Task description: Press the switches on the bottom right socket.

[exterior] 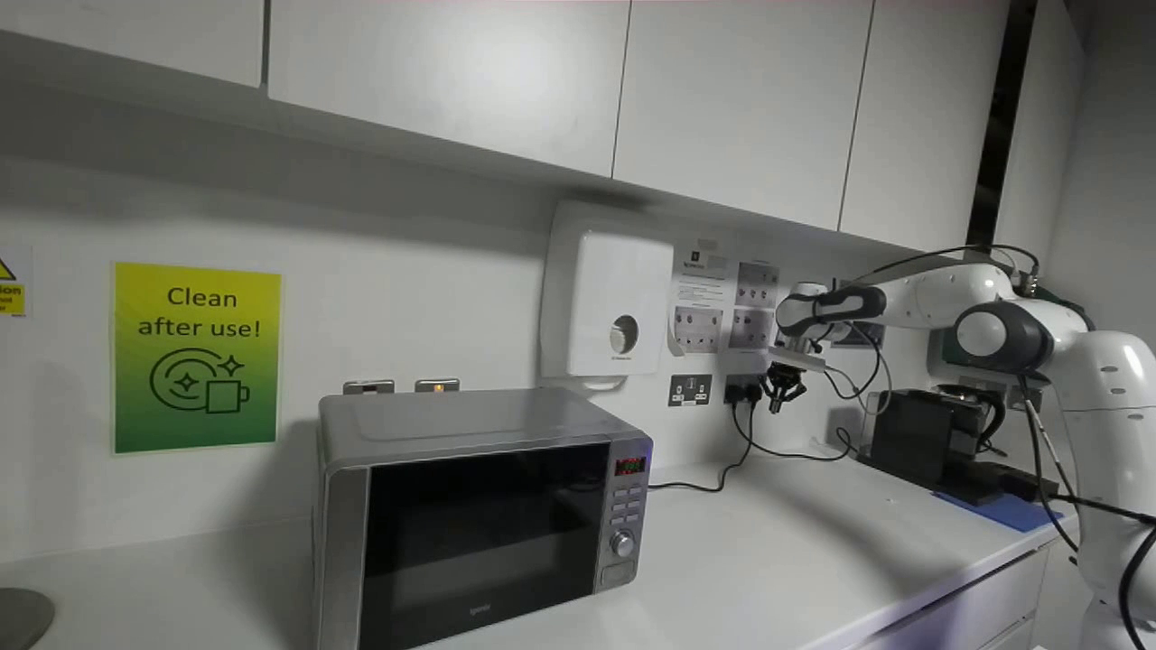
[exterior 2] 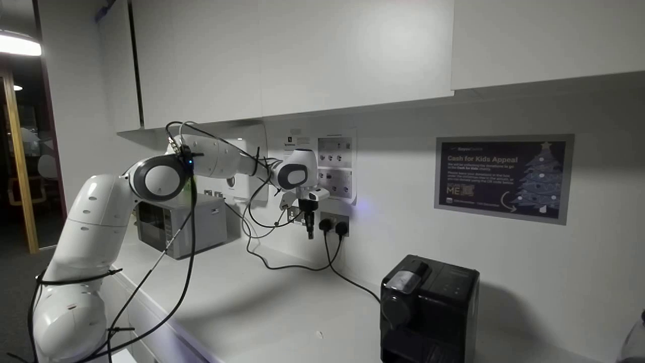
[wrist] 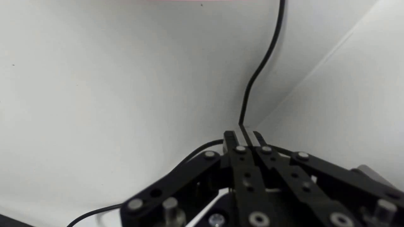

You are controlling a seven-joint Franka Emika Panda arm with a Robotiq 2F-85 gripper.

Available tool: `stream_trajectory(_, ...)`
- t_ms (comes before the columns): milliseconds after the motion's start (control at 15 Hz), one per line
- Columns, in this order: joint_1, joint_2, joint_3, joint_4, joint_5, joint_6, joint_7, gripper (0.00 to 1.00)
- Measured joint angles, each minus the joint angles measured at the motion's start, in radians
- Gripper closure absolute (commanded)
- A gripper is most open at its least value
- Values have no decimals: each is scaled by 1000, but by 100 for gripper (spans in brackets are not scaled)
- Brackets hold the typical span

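Bottom right socket: on the wall over the bench; right of the neighbour socket in both exterior views; two black plugs in it.
Switches: too small to make out, can't tell how they're set.
Gripper: tips down, out in front of the socket, near but apart from it.
Jaws: closed, tips together in the wrist view.
Cords: drop from the plugs; one off to the microwave, one to the coffee machine.
Arm: reaching over the bench, under the cabinets.
White wall box: round window, above and behind the microwave.
Green sign: "Clean after use!", left of the microwave in an exterior view.
Dark poster: "Cash for Kids Appeal", above the coffee machine in an exterior view.
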Motion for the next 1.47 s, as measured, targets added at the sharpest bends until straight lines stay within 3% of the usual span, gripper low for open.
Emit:
stream_trajectory(400,-7,-3,0,29,-44,-277,-215,100)
stream_trajectory(667,-8,-3,0,49,-119,-396,-374,100)
stream_trajectory(1467,-8,4,0,77,-146,-444,-406,99)
